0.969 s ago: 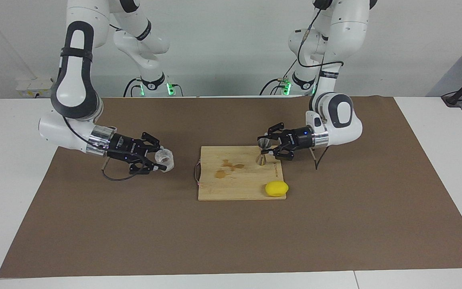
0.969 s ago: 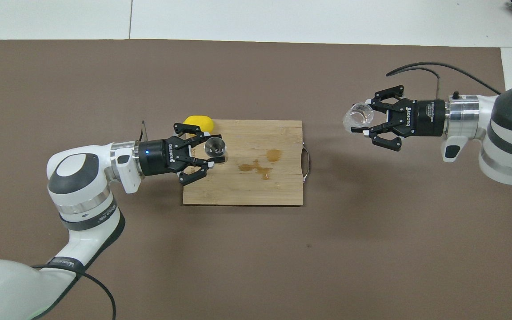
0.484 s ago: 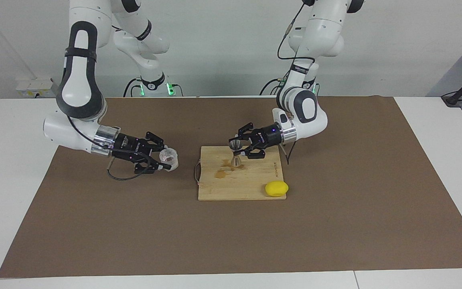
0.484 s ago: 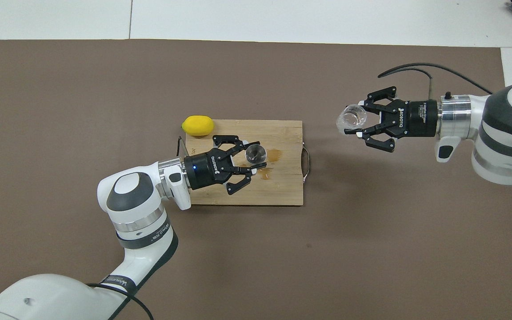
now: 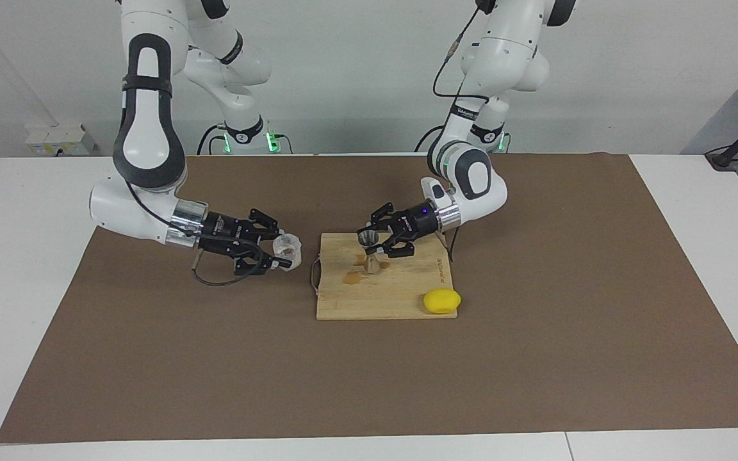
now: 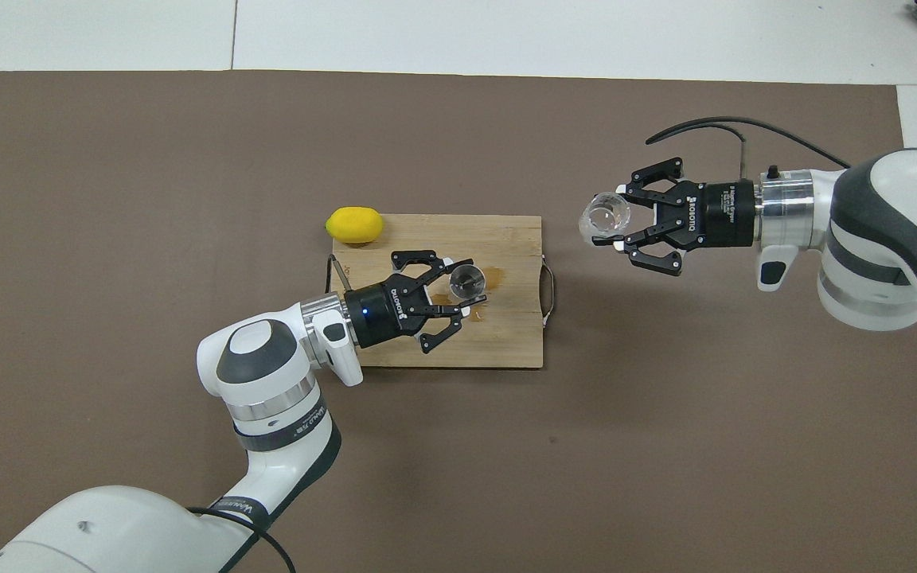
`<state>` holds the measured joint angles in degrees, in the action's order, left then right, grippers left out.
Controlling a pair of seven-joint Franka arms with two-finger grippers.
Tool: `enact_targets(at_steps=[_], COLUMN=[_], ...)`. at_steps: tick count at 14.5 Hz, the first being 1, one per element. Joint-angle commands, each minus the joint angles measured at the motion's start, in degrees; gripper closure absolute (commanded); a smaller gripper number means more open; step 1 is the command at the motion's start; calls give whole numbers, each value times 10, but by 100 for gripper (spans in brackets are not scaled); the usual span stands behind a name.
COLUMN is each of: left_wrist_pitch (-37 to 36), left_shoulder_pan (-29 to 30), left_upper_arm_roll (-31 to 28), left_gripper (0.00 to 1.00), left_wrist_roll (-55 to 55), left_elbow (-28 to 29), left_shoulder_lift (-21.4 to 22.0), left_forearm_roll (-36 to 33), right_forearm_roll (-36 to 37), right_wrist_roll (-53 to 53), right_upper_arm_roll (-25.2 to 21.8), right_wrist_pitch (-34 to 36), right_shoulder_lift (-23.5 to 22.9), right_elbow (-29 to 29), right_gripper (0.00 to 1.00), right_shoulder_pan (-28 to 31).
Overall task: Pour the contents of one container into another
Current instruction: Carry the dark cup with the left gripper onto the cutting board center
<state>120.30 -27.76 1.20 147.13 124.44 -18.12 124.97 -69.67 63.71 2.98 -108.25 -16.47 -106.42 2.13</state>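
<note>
Altogether there were two arms, two grippers, one glass cup, one metal jigger, one cutting board, one lemon and one brown mat. The left gripper (image 5: 374,242) (image 6: 465,290) was clamped on the jigger (image 5: 369,250) (image 6: 465,281) at its waist, holding it upright over the middle of the cutting board (image 5: 401,291) (image 6: 506,334), above a few brown stains (image 5: 352,277) (image 6: 493,276) on the wood. The right gripper (image 5: 281,250) (image 6: 616,228) was closed on the glass cup (image 5: 287,246) (image 6: 605,217), held over the brown mat (image 5: 369,378) (image 6: 188,159) just off the board's handled end, toward the right arm's side of the table. The lemon (image 5: 442,301) (image 6: 355,224) lay at the board's corner, at the left arm's end and farther from the robots, resting on the board.

Whether the jigger's foot touched the board or hung just above it could not be made out. The cup's contents were hard to read through the glass, and the same went for the jigger's bowl. Both arms' upper links were cut off at the top of the facing view, and the left arm's base ran out of the overhead view's lower edge.
</note>
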Motion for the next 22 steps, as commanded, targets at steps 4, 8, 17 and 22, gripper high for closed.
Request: enact_targets(at_steps=[4, 8, 17, 22], left_wrist_pitch=[-31, -32, -28, -29], left_shoulder_pan=[-7, -5, -1, 15], left_upper_arm_roll=[-10, -10, -11, -14], left_gripper=[55, 55, 0, 0], left_wrist_roll=[69, 82, 78, 79], left_elbow=[-1, 1, -1, -3], left_shoulder_lift=[-26, -26, -27, -27], left_forearm_roll=[31, 30, 33, 27], right_forearm_roll=[30, 64, 74, 74], right_wrist_roll=[-15, -10, -1, 2], right_upper_arm_roll=[2, 1, 3, 3], right_wrist_pitch=[-18, -18, -34, -33], right_shoulder_lift=[8, 10, 10, 9], right_elbow=[-8, -7, -5, -4], right_gripper=[100, 100, 100, 100], right_shoulder_pan=[-32, -46, -66, -69])
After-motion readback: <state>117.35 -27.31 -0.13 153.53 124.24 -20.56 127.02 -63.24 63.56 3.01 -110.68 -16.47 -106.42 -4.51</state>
